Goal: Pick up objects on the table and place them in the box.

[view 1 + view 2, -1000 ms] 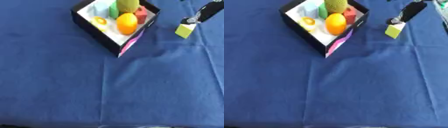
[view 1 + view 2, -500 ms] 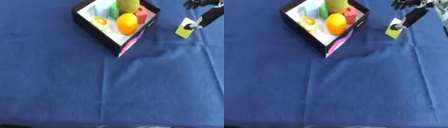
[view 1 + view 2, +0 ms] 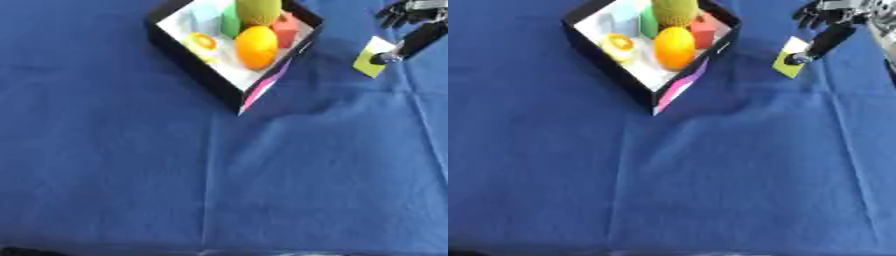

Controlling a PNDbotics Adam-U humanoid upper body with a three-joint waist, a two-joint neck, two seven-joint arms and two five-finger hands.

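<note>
The box [image 3: 614, 72] already holds several things: an orange [image 3: 675, 47], a green bumpy fruit [image 3: 675, 10], a red block [image 3: 704, 29], a green piece, a pale blue piece and a small yellow ring, so most of the job looks done. One thing seems left out, a yellow-green card [image 3: 787, 64] lying on the blue cloth [image 3: 710, 175] to the right of the box, well apart from it. The right hand [image 3: 826, 27] reaches down with one straight finger touching the card while its other fingers curl above; it holds nothing yet, and the left hand is out of sight

Box [image 3: 614, 75] crowds the far middle (still some room); blue cloth [image 3: 710, 175] lies open
</note>
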